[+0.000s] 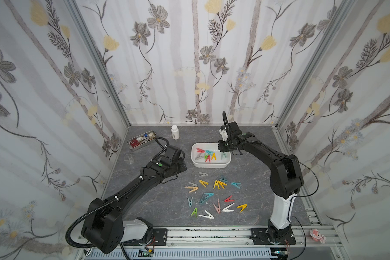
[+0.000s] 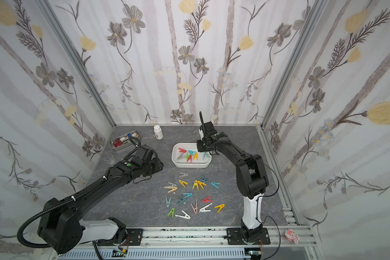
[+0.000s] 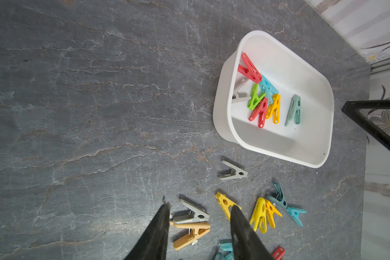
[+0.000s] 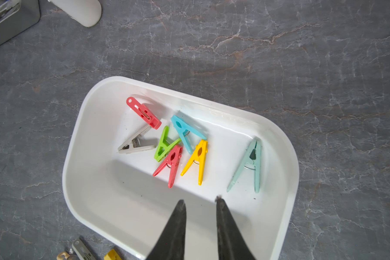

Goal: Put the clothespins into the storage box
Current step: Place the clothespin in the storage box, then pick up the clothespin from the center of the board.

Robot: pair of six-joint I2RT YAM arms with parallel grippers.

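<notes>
Right end effector (image 4: pixel 200 200): jaws narrowly parted, empty; storage box (image 4: pixel 72 153) directly beneath, seven clothespins (image 4: pixel 198 157) ahead of its tips. Left end effector (image 3: pixel 200 204): half-open, empty, over grey peg (image 3: pixel 194 212) touching beige peg (image 3: pixel 194 227). Hazard, judged: closing here could snag both and lift a pair.

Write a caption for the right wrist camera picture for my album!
Right gripper open above the white storage box, where seven colourful clothespins lie.
</notes>
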